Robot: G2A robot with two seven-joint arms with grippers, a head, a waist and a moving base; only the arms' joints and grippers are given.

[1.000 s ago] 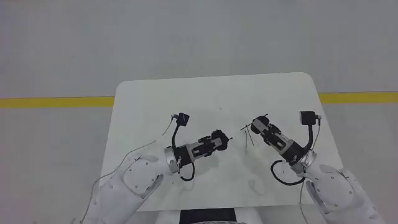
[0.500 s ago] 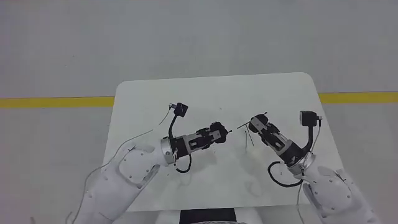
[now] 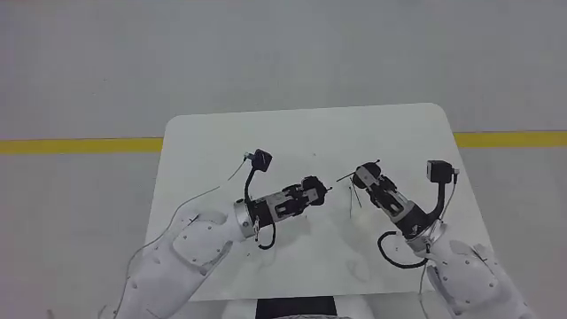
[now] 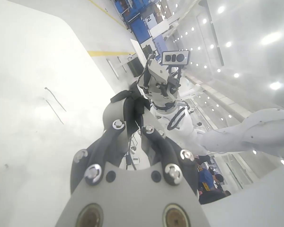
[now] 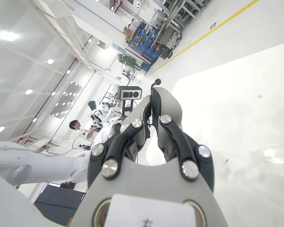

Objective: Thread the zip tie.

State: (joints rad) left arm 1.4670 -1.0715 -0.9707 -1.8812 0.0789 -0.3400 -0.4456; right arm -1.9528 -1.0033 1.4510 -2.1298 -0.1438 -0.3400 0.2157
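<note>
The white table (image 3: 221,142), smooth and round-cornered, leaves both grippers well inside its edges. The left gripper (image 3: 317,186), fingers pressed together, faces the right gripper (image 3: 361,175), which pinches the thin black zip tie (image 5: 157,81), its boxy head poking out. The two grippers have drawn slightly nearer than a second ago. Two thin strips (image 4: 59,103) lie on the table near the right gripper.
</note>
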